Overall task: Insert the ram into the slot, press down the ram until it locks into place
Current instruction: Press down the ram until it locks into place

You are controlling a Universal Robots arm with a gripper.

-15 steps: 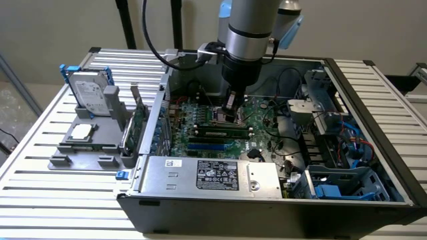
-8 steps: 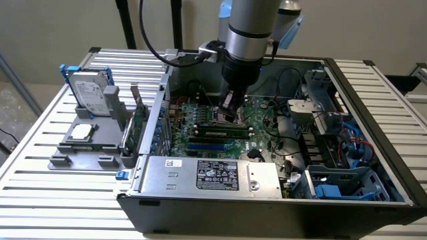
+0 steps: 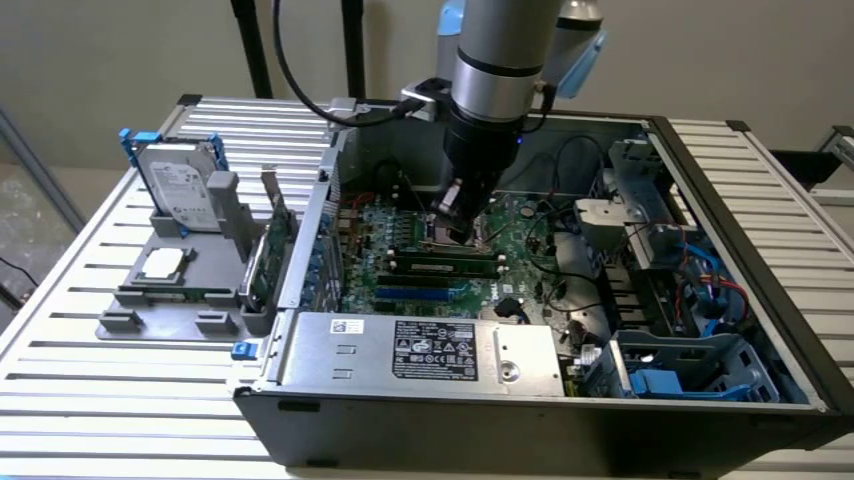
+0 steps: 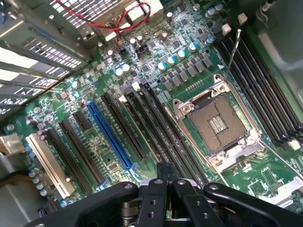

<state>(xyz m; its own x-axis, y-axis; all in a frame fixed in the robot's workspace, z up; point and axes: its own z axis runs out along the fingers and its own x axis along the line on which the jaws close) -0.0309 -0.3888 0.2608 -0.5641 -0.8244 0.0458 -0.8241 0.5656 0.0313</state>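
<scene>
The black metal gripper (image 3: 463, 222) is lowered into the open grey steel computer case (image 3: 400, 420), just above the green motherboard (image 3: 514, 225). Its fingers (image 4: 163, 182) are pressed together, clenched on nothing that can be made out. In the exterior view the ram (image 3: 443, 267), a long thin green stick with dark chips, is seen lying seated along a narrow black plastic slot (image 3: 387, 267) just nearer than the gripper tip; whether its end clips are latched cannot be told. A glossy blue slot (image 3: 407, 294) runs parallel, nearer still. The square metal-framed processor socket (image 4: 218, 125) with its fine pin grid is seen in the wrist view. On the slatted aluminium table (image 3: 80, 330) at the exterior view's left, a silver hard drive (image 3: 178, 185) stands in a grey plastic holder.
</scene>
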